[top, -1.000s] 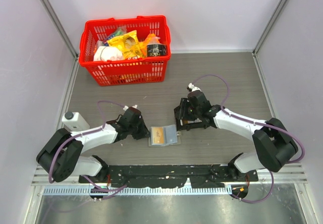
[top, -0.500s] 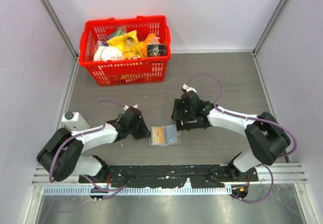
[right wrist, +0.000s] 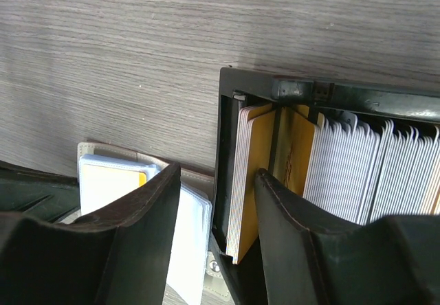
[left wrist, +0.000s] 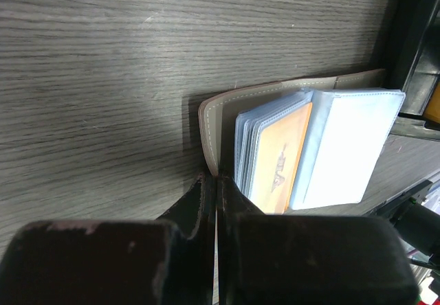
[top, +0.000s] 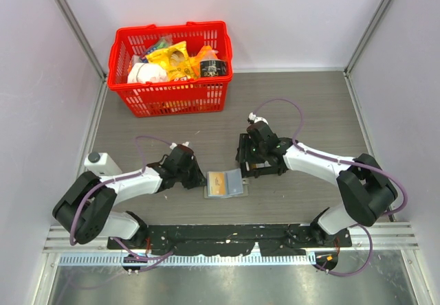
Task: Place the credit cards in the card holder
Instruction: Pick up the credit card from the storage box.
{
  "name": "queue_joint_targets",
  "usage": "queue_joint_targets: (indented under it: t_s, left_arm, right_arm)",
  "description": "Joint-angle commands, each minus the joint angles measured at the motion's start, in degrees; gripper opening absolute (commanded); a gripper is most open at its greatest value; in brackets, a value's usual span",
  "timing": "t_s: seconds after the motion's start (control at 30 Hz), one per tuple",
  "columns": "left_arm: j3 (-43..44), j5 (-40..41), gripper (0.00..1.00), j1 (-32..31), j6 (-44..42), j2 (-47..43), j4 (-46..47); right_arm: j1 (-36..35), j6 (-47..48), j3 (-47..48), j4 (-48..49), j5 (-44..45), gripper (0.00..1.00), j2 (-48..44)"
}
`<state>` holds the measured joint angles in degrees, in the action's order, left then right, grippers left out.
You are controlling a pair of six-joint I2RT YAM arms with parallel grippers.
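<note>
The card holder [top: 225, 183] lies open on the table between the arms, and its pale blue pockets [left wrist: 344, 147] show an orange card [left wrist: 278, 157]. My left gripper [top: 198, 179] is at its left edge. The fingers are shut on the grey-beige flap [left wrist: 210, 130] at their tips [left wrist: 212, 178]. The credit cards [right wrist: 344, 167] stand on edge in a black tray [right wrist: 227, 113], white ones behind a few tan-orange ones [right wrist: 258, 154]. My right gripper [right wrist: 218, 178] is open over the tray's near end. One finger [right wrist: 289, 209] is among the cards and the other [right wrist: 144, 209] is over the card holder [right wrist: 110, 181].
A red basket [top: 172, 68] of groceries stands at the back left. A small white device [top: 100, 163] sits by the left wall. Frame walls close in the table on both sides. The black tray [top: 242, 155] is mostly hidden under my right gripper [top: 253, 164].
My right gripper has opened a little wider over the tray's end. My left gripper and the card holder have slid slightly to the right.
</note>
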<state>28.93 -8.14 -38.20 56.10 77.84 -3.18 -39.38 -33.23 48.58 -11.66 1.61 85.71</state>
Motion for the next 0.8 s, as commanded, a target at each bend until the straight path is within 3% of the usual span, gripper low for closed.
queue_joint_targets:
  t_s: [0.0, 0.17, 0.4, 0.77]
  left_arm:
    - [-0.54, 1.64, 0.0, -0.21, -2.39, 2.14, -3.06]
    - [-0.63, 1.55, 0.0, -0.13, -2.57, 2.49, -2.97]
    - [-1.33, 1.72, 0.0, -0.13, -2.57, 2.05, -2.62]
    - [-1.51, 1.9, 0.0, -0.13, -3.18, 1.87, -2.53]
  right_arm:
    - [-0.35, 0.36, 2.49, -0.12, -0.72, 0.5, -2.31]
    - [-0.53, 0.1, 2.49, -0.46, -0.21, 0.47, -1.69]
    - [-2.89, 0.28, 4.42, -2.84, 5.68, 0.59, 1.56]
    - [-5.8, -1.04, 7.76, -5.56, 11.32, 0.6, 4.46]
